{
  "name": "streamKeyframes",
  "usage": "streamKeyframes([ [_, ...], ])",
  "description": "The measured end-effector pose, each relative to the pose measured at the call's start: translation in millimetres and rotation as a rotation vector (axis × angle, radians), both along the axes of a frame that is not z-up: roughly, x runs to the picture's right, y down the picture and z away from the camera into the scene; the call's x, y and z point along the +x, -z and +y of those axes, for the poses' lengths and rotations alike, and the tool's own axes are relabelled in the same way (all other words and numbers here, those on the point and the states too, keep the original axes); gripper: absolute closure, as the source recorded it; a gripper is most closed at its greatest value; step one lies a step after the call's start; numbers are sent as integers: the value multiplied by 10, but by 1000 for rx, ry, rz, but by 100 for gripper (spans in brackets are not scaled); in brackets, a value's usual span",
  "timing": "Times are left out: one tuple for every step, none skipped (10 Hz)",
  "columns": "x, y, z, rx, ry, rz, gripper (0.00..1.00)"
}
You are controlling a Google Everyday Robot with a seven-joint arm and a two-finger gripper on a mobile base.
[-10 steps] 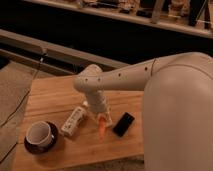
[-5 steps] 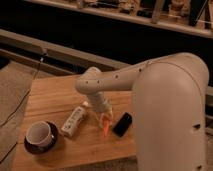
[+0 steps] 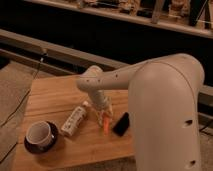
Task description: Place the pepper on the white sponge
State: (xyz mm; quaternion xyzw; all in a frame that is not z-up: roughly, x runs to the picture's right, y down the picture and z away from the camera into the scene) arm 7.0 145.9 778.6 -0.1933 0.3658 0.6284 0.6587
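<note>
Gripper [image 3: 104, 118] sits mid wooden tabletop [image 3: 52, 95], fingers clamped on the slim orange-red tapered pepper [image 3: 106, 125], which hangs tip-down. White labelled cylindrical bottle [image 3: 75, 120] lies at its 9 o'clock, flat black phone [image 3: 121, 123] at 3 o'clock. White cup [image 3: 39, 134] on dark saucer [image 3: 33, 146] at 8 o'clock; cup's contents not discernible.

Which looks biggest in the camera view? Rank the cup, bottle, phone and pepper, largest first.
1. Cup.
2. Bottle, close to the cup.
3. Phone.
4. Pepper, hanging from the shut gripper above the table.
</note>
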Motion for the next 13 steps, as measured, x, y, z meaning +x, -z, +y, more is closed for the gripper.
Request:
streamKeyframes([
  [-7,-7,-35,12,-11,-5,95],
  [1,4,-67,20,-21,-6,95],
  [8,33,-116,34,-40,-11,95],
  [8,48,-135,40,-47,-15,95],
  [6,67,-159,48,-56,-20,95],
  [8,82,-178,55,-63,-26,95],
  [7,91,-176,56,-67,-29,95],
  [7,93,-167,56,-67,-34,95],
  [2,89,-163,56,-64,-39,95],
  [-6,75,-154,54,-63,-44,95],
  [-11,61,-154,54,-62,-48,95],
  [-25,41,-157,54,-61,-55,95],
  [-38,16,-169,55,-61,-62,95],
])
